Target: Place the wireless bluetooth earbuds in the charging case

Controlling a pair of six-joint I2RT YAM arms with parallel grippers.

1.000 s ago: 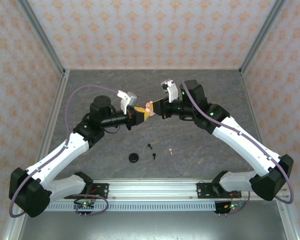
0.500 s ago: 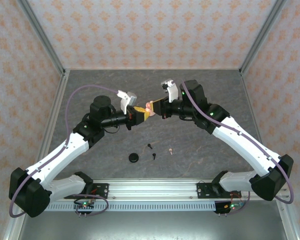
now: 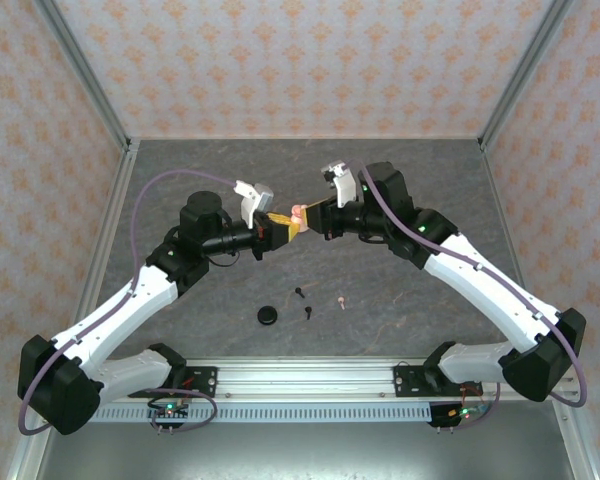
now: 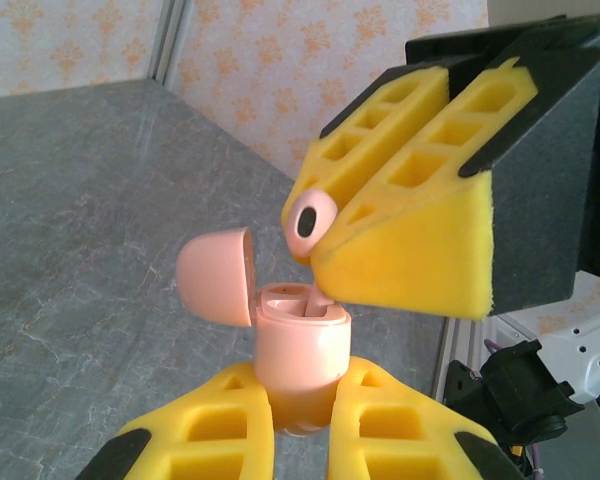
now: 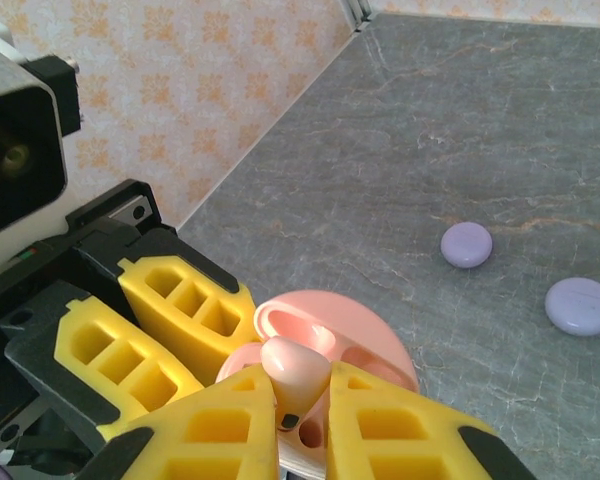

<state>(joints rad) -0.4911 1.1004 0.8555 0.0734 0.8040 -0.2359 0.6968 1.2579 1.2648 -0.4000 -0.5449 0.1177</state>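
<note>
Raised above the desk (image 3: 400,290), the left fingers (image 4: 210,430) clamp the open pink charging case (image 4: 302,345) upright while the right fingers (image 5: 380,420) pinch a pink earbud (image 4: 310,220) right at its mouth, stem pointing into a socket.

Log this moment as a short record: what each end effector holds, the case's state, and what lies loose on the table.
left end effector: grips pink charging case, lid open
right end effector: grips pink earbud, stem at the case opening
on table: black case, black earbuds, loose pink earbud, lilac round cases
task state: earbud not yet seated
</note>
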